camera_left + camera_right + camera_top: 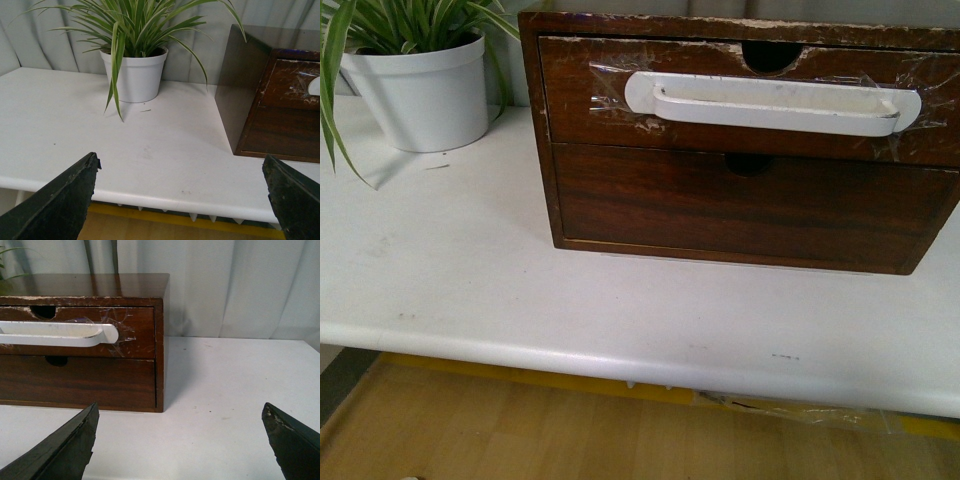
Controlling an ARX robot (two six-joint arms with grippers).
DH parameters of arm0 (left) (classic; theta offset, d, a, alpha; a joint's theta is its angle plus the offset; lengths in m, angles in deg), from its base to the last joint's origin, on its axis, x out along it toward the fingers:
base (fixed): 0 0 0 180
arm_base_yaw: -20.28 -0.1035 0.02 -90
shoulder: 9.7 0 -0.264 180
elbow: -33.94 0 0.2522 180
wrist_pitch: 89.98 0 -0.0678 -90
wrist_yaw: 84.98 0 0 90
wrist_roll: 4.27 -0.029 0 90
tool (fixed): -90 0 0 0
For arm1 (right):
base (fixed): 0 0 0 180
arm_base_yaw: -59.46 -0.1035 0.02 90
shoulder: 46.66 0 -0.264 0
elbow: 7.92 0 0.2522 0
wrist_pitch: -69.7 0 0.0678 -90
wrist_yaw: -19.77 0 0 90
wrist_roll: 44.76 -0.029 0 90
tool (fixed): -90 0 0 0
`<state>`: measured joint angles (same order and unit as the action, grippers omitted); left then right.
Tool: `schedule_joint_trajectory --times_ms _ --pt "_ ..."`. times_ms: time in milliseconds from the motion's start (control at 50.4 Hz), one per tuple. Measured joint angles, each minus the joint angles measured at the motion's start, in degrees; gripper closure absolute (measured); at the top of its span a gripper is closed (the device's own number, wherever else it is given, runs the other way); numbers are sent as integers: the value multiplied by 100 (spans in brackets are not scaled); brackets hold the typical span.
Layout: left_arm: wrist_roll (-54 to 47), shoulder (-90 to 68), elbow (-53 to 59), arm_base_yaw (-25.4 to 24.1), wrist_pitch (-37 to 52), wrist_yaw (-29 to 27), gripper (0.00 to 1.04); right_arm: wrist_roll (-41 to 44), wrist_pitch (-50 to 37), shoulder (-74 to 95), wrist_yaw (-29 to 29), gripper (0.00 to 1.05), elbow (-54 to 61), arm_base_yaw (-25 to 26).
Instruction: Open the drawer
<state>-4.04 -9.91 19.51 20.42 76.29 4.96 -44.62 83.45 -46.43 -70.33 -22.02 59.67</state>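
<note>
While our left gripper (180, 160) and right gripper (180, 407) both gape wide, the drawer (750, 100) sits shut ahead of the right one, contents hidden; a pot (135, 75) ahead of the left holds a plant (135, 25).

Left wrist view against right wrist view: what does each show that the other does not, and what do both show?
Only the left wrist view shows the white plant pot. Only the right wrist view shows the half-round notch in the white-handled dark wood drawer. Both show the dark wood cabinet and white table, past open jaws.
</note>
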Motion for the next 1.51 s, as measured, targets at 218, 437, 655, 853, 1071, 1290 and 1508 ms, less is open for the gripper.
schedule_joint_trajectory --times_ms 218,437,655,853,1071,1290,1508 --pt "0 0 0 0 0 0 6 0 0 0 0 9 0 0" --pt "0 0 0 0 0 0 6 0 0 0 0 9 0 0" --pt "0 0 0 0 0 0 6 0 0 0 0 9 0 0" --pt "0 0 0 0 0 0 6 0 0 0 0 9 0 0" --pt "0 0 0 0 0 0 6 0 0 0 0 9 0 0" --pt "0 0 0 0 0 0 6 0 0 0 0 9 0 0" --pt "0 0 0 0 0 0 6 0 0 0 0 9 0 0"
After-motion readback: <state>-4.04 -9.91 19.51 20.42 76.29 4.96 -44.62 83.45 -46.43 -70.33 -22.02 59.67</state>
